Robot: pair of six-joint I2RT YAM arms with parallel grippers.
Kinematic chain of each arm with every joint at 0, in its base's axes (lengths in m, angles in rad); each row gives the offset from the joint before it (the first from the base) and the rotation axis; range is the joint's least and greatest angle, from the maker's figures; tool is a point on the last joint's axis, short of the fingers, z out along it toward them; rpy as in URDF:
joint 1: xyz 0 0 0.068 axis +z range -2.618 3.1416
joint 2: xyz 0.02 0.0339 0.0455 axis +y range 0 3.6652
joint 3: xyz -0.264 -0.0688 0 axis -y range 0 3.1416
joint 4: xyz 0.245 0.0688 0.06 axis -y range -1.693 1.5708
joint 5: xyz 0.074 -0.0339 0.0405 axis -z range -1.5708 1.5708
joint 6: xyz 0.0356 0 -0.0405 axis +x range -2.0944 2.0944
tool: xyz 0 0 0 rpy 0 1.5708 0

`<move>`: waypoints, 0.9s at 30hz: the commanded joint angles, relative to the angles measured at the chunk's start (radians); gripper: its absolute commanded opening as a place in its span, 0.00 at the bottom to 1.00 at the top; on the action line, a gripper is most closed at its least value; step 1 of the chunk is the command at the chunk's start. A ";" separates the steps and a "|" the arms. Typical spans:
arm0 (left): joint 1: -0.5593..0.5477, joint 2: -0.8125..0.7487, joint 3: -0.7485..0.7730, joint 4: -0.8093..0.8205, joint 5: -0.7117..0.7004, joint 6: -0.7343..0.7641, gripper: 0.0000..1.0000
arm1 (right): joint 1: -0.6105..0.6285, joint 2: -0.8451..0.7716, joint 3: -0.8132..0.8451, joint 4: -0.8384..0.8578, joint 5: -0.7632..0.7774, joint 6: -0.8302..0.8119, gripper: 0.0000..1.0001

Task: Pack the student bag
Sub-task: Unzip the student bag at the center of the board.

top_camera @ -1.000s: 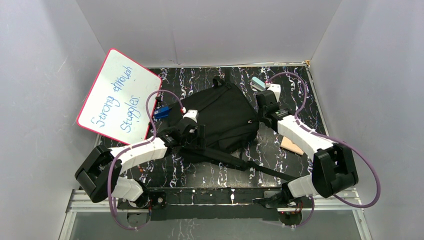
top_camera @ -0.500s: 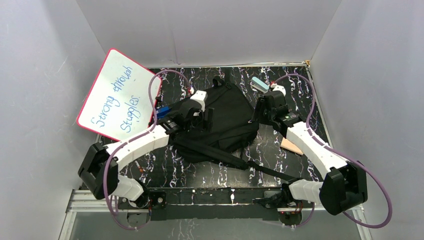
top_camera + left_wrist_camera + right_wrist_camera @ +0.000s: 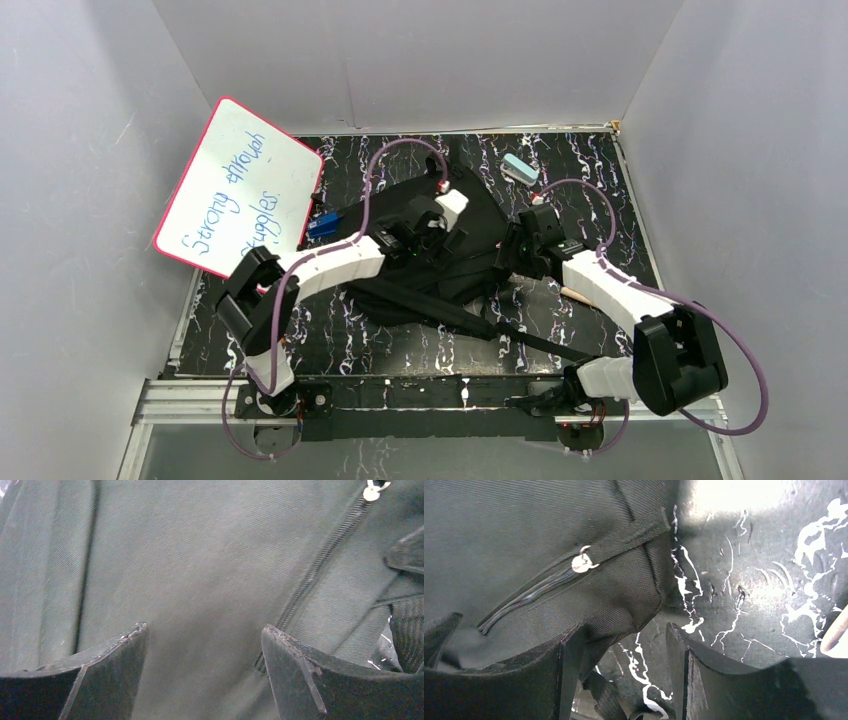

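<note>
L claw [image 3: 204,629] hung released, nothing betw jaws; student bag [image 3: 200,570] fabric right under it, shut zipper [image 3: 320,565] beside one finger. R claw [image 3: 625,627] also unclenched over bag's corner, pull tab [image 3: 581,562] just ahead. Step, I reckon: opening the bag. Next needs pinching that tab.

The large black cloth backpack [image 3: 200,555] is matt twill, its small silver zip pull [image 3: 582,563] shiny metal; the black white-veined marbled surface [image 3: 744,595] looks smooth, faintly glossy.
</note>
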 commanded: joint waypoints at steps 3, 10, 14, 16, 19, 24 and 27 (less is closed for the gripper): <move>-0.104 0.062 0.037 0.131 -0.086 0.244 0.80 | -0.001 0.053 -0.068 0.085 0.033 0.029 0.67; -0.128 0.148 0.077 0.157 -0.120 0.333 0.80 | -0.001 0.053 -0.111 0.131 0.012 0.041 0.67; -0.131 0.187 0.089 0.179 -0.187 0.371 0.79 | 0.000 0.049 -0.120 0.136 0.013 0.041 0.68; -0.131 0.199 0.088 0.211 -0.238 0.393 0.79 | -0.001 0.046 -0.125 0.141 0.013 0.041 0.68; -0.130 0.215 0.088 0.253 -0.291 0.430 0.77 | -0.001 0.044 -0.131 0.147 0.007 0.041 0.67; -0.126 0.251 0.123 0.265 -0.366 0.450 0.65 | 0.000 0.041 -0.133 0.151 -0.005 0.042 0.67; -0.121 0.266 0.154 0.239 -0.390 0.436 0.58 | -0.001 0.038 -0.140 0.155 -0.009 0.045 0.67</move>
